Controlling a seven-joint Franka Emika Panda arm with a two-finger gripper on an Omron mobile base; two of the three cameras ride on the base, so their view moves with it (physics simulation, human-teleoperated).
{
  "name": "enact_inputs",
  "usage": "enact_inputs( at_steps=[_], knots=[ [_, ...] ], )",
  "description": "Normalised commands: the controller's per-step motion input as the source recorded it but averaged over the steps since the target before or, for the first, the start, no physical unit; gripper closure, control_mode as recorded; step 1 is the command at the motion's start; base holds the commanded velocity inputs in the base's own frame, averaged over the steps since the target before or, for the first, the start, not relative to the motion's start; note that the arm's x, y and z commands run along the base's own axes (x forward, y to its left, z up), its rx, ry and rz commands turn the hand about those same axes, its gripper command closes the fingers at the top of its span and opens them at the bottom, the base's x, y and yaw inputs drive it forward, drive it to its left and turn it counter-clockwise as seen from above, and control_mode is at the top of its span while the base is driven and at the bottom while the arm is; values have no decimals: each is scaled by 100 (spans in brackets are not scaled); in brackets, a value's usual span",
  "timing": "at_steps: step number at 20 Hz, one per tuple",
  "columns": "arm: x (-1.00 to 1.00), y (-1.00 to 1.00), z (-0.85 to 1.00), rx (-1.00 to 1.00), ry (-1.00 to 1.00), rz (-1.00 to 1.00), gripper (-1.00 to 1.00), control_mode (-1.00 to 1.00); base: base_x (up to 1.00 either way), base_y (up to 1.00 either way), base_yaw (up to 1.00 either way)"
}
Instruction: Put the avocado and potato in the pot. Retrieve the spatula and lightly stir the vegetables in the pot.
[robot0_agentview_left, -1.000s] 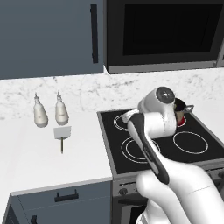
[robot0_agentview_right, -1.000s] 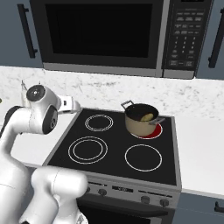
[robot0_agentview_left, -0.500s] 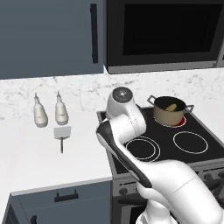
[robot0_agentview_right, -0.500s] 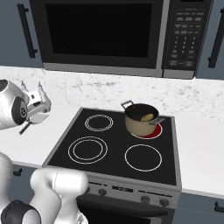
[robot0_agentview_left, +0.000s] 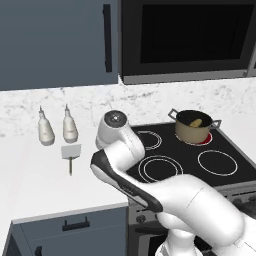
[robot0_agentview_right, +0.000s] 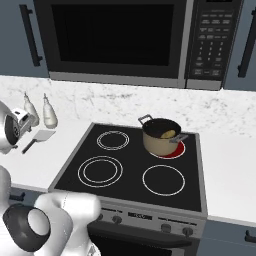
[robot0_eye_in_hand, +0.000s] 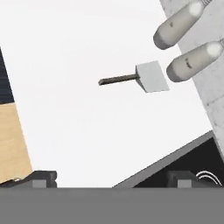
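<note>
1. Hand view: spatula lies flat on the white table, nothing touching it, open surface all around the handle.
2. Two white bottles stand just beside the blade end, close but apart from it.
3. Jaws spread wide, holding nothing, above the table and short of the spatula.
4. Left base view: pot sits on the stove's rear burner, well apart from the spatula; potato visible inside, avocado can't be made out.
5. Arm reaches over the table between stove and bottles.
</note>
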Motion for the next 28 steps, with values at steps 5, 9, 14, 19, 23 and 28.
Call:
enact_inputs(
  at_steps=[5, 9, 14, 19, 23, 28],
  knots=[
    [0, 70, -24, -39, 1, 52, -100, -100, 0, 0, 0],
    [-1, 64, -4, -51, 0, 32, -100, -100, 0, 0, 0],
    [0, 30, 0, -51, -4, 26, -100, -100, 0, 0, 0],
    [0, 14, -1, -49, -11, 25, -100, -100, 0, 0, 0],
    [0, 0, -14, -44, -8, 21, -100, -100, 0, 0, 0],
    [0, -23, -39, -18, -7, 17, -100, -100, 0, 0, 0]
  ],
)
